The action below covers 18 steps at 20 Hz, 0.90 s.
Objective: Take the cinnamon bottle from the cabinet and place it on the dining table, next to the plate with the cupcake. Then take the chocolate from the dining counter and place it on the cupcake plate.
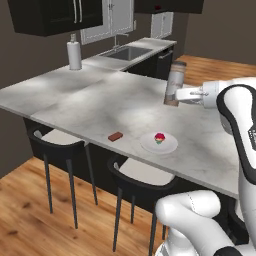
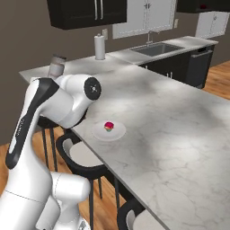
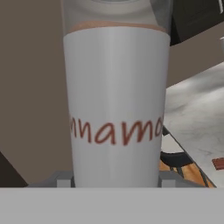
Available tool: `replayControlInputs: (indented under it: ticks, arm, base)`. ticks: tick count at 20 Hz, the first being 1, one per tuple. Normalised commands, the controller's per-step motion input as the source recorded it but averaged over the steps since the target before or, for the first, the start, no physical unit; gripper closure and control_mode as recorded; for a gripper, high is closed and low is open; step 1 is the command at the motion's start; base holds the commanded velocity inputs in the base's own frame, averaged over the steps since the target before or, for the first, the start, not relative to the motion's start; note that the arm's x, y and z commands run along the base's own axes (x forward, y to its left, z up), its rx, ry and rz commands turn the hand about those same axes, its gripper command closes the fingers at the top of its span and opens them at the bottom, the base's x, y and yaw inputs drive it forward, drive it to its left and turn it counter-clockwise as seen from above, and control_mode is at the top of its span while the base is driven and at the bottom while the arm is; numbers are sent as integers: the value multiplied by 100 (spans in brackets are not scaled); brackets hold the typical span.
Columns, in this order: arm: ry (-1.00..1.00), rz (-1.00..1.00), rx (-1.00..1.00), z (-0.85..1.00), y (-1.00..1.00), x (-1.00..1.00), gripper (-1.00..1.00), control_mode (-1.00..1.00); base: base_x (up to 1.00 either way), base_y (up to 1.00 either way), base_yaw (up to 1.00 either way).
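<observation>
Left base view shows the claw [image 1: 176, 96] clenched on the cinnamon bottle [image 1: 174, 84], gripping it from the side on its lower half. The bottle stands nearly upright, leaning slightly, its grey-white cap uppermost and its brown bottom held above the marbled tabletop [image 1: 100, 100]; whether the base just clears the slab or hangs well over it is hard to judge from this angle. It hangs on the robot's side of the plate [image 1: 159, 143], well apart from it.

The plate lies near the stool-side edge of the tabletop, with the cupcake [image 1: 159, 138] sitting on its middle. The chocolate [image 1: 115, 136] lies flat on the slab just beside the plate, toward the left of that picture, apart from its rim. Dark stools [image 1: 60, 145] stand under the near edge.

At the far end of the counter run a white paper towel roll [image 1: 74, 52] stands upright, with the sink [image 1: 126, 53] beyond it and the dark cabinet [image 1: 55, 16] above on the wall.

From the right base view, the bottle's cap and upper part stick up behind the arm's shoulder, and the plate and cupcake lie just beyond the arm on the slab.

The hand view looks straight onto the bottle's pale label with red lettering, the brown band above it, and a corner of the chocolate at the right edge.
</observation>
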Motion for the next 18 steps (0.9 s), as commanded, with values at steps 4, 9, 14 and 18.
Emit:
replayControlInputs:
  ticks: [4,9,14,18]
  arm:
    - [0,1,0,-4,-11,4,100,-100]
    - [0,15,-4,-23,-27,9,100,-100]
    - [-6,29,0,-24,-36,12,100,-100]
    - [-6,37,0,-25,-45,14,100,-100]
  base:
    - [0,-4,0]
    - [0,0,0]
    - [0,0,0]
    - [0,0,0]
